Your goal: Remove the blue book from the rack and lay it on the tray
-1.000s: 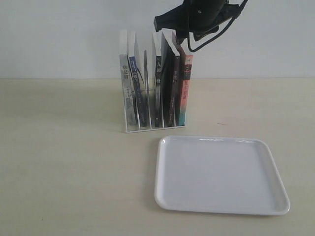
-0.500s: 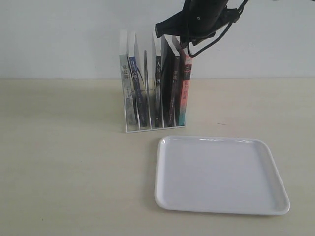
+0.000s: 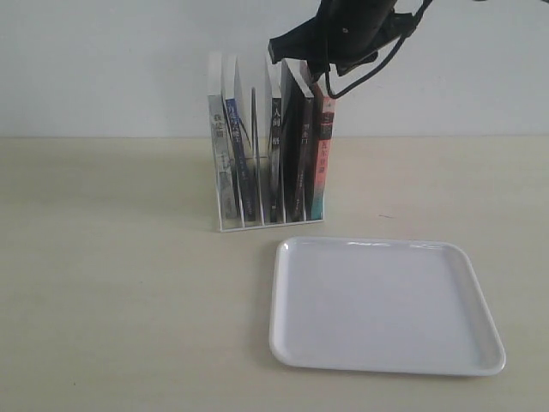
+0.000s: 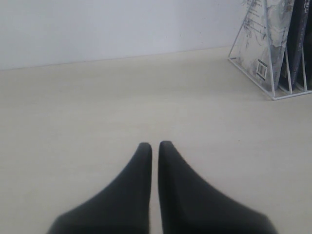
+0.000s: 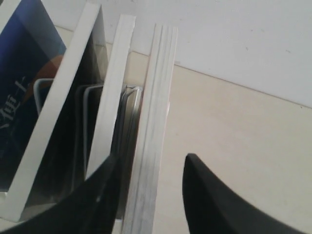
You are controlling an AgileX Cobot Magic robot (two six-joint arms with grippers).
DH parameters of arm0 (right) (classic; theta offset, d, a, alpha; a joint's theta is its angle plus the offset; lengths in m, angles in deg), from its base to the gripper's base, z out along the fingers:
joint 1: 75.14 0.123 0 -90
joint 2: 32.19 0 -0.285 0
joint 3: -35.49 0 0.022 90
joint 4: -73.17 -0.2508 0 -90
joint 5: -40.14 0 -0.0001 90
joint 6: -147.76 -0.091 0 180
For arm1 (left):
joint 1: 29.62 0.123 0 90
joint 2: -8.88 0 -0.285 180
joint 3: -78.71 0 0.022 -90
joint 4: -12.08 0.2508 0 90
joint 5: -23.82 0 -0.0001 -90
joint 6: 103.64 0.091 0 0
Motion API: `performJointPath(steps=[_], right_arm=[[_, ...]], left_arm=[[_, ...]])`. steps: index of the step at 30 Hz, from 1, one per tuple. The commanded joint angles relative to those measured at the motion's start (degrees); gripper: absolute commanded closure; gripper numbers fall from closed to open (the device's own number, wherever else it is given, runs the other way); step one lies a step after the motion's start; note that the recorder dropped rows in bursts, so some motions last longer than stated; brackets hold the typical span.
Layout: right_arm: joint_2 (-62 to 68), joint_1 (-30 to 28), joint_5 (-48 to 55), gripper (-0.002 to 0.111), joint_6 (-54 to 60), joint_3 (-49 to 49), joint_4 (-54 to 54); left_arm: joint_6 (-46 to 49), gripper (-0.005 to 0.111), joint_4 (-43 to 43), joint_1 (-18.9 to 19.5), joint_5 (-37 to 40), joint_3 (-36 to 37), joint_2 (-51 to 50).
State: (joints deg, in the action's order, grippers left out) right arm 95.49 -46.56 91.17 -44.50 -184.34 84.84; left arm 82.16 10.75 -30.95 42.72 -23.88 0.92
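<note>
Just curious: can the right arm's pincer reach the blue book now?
Probably not: the right pincer hangs over the rightmost book, several books away from the blue book, whose top looks clear.

A robotics lab bench, by the look of it; plain white wall (image 3: pixel 103 60) behind; pale beige tabletop (image 3: pixel 111 292); a black, cabled robot arm (image 3: pixel 356 26) overhead.

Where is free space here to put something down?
The whole tray is bare. So is the table left of the rack and tray, and right of the rack. Crowded: the rack's right slots, where the right gripper straddles a book.
</note>
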Motion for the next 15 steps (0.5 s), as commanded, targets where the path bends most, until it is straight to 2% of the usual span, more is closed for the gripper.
performJointPath(steps=[1, 12, 14, 15], right_arm=[[0.2, 0.0, 0.0, 0.068, 0.1, -0.2, 0.7], [1.9, 0.0, 1.1, 0.068, 0.1, -0.2, -0.7], [1.9, 0.0, 1.9, 0.076, 0.1, -0.2, -0.9], [1.9, 0.0, 2.4, 0.086, 0.1, -0.2, -0.9]], left_arm=[[0.2, 0.102, -0.1, 0.1, -0.9, -0.2, 0.2], [0.2, 0.102, -0.1, 0.1, -0.9, -0.2, 0.2], [0.2, 0.102, -0.1, 0.1, -0.9, -0.2, 0.2], [0.2, 0.102, -0.1, 0.1, -0.9, -0.2, 0.2]])
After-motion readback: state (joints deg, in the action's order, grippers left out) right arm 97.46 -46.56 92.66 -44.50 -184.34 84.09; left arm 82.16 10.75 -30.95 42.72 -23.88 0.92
